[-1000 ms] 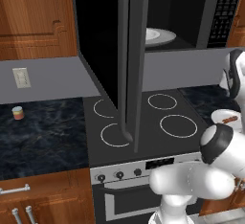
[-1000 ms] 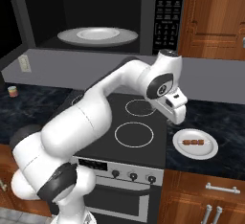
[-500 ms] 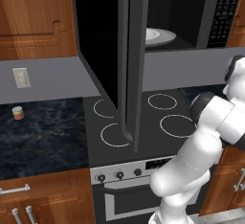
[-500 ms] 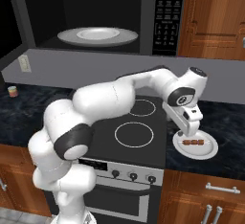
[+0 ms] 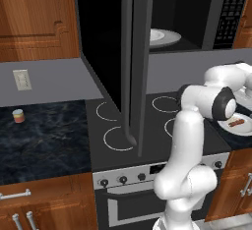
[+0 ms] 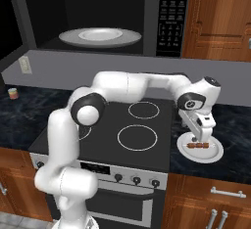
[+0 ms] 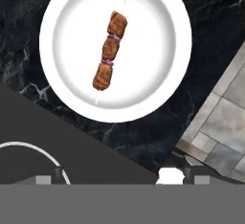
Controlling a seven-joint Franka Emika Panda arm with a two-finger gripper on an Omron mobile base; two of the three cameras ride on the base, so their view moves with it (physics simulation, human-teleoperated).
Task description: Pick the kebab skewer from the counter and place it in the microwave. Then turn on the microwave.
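Observation:
The kebab skewer (image 7: 109,50), three reddish-brown meat lumps on a thin stick, lies on a white plate (image 7: 67,22) on the black marbled counter (image 6: 235,125), right of the stovetop. In the right base view my gripper (image 6: 201,136) hangs open just above the skewer (image 6: 198,146), touching nothing. From the left base side the skewer (image 5: 237,122) shows past my arm's elbow. The microwave (image 6: 169,17) stands above with its door (image 5: 135,62) swung open and a white plate (image 6: 100,36) inside.
The open microwave door juts out over the black stovetop (image 6: 137,130). A small striped cylinder (image 5: 18,116) stands on the counter at far left. Wooden cabinets (image 6: 220,17) flank the microwave. Tiled floor (image 7: 225,122) shows past the counter's edge.
My arm has swung to the right and down, bringing the open gripper from above the stovetop to just over the plate with the skewer.

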